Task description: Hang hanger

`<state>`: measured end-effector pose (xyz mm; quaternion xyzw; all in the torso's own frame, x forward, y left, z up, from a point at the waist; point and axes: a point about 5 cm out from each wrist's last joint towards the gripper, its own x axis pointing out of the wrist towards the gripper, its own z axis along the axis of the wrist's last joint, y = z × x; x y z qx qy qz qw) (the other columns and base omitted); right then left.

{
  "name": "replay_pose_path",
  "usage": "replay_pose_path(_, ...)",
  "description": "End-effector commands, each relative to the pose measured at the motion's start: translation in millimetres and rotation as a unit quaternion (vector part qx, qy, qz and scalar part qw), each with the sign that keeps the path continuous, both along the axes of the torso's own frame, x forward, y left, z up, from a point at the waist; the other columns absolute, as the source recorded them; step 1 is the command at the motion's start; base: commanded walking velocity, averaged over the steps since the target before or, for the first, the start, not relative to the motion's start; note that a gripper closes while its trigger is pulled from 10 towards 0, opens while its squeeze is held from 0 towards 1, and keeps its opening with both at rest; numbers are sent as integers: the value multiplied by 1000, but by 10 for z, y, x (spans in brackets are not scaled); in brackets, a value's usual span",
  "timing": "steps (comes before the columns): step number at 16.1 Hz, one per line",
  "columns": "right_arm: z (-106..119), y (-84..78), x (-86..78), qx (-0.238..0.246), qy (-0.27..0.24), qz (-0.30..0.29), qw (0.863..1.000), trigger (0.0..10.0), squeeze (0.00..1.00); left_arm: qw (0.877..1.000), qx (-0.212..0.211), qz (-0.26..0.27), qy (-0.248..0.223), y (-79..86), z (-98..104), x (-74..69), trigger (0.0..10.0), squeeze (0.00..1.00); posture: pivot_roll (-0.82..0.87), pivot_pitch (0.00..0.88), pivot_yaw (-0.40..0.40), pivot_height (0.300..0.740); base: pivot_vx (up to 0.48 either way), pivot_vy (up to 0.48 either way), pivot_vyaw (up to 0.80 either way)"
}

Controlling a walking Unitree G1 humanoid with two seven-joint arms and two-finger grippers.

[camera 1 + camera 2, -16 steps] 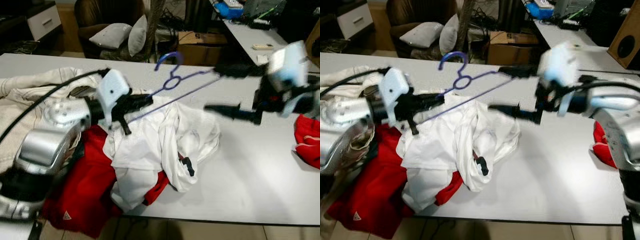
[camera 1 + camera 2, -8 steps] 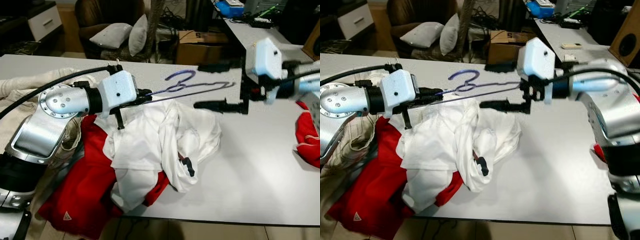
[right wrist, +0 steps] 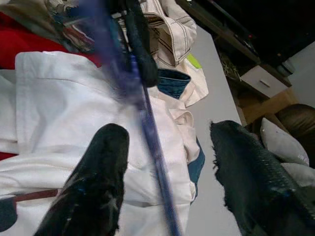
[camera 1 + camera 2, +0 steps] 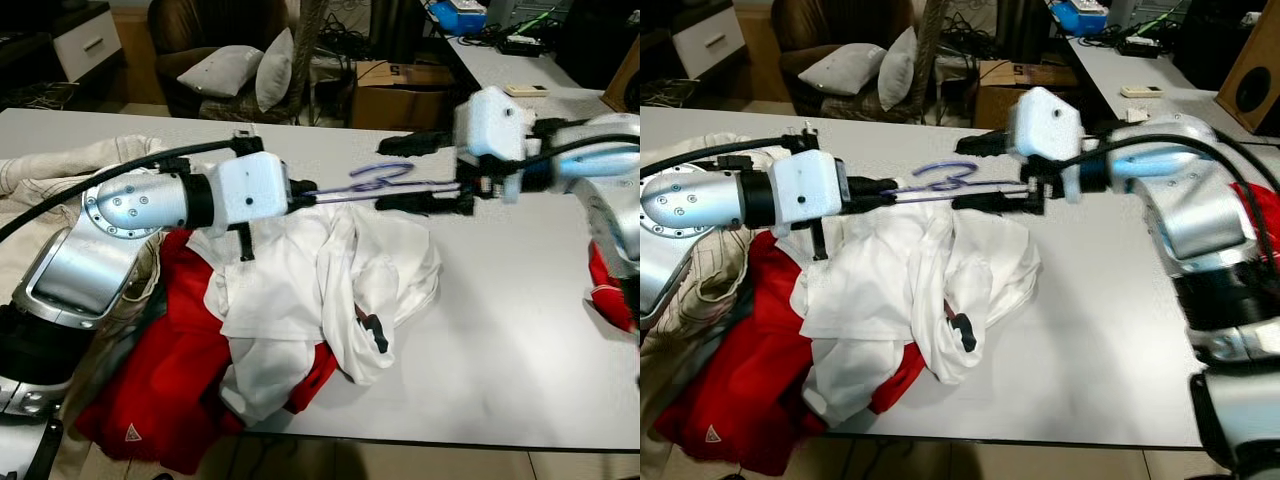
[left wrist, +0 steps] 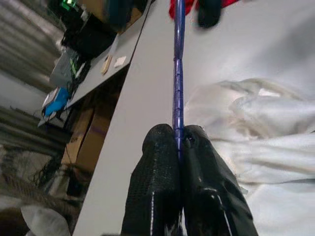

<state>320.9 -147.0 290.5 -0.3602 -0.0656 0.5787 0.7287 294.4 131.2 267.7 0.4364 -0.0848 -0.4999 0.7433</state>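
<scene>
A thin purple hanger (image 4: 375, 180) lies nearly flat above the white table (image 4: 500, 340), its hook pointing away from me. My left gripper (image 4: 298, 194) is shut on one end of it; in the left wrist view the fingers (image 5: 157, 162) pinch the purple bar (image 5: 178, 73). My right gripper (image 4: 412, 175) is at the other end, open, one finger on each side of the hanger. In the right wrist view the blurred purple bar (image 3: 147, 123) runs between the spread fingers (image 3: 106, 162).
A crumpled white shirt (image 4: 330, 270) lies under the hanger, over a red garment (image 4: 170, 370). A beige jacket (image 4: 60, 180) is at the table's left, a red cloth (image 4: 612, 290) at its right edge. Beyond the table stand an armchair with pillows (image 4: 230, 65) and a cardboard box (image 4: 400, 90).
The hanger has turned from upright to nearly flat in my left gripper. My right gripper has moved left and now straddles the hanger's other end.
</scene>
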Motion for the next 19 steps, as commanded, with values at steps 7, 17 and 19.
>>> replay_pose_path(7, 2, 83, 71, -29, -23, 6, 999, 0, 0, 999, 11, -28, -17, -117, 112, -91, 10000, 0, 5, 0, -32, 740, 0, 0, 0)
replay_pose_path(17, 33, 115, 91, -20, -24, 7, 999, 0, 0, 1000, 11, -27, -12, -58, 118, -39, 10000, 0, 9, 0, -31, 740, 0, 0, 0)
replay_pose_path(19, 41, 112, 77, -13, -24, 10, 1000, 0, 0, 1000, 3, -20, 0, -18, 114, -12, 10000, 0, 8, 0, -29, 740, 0, 0, 0)
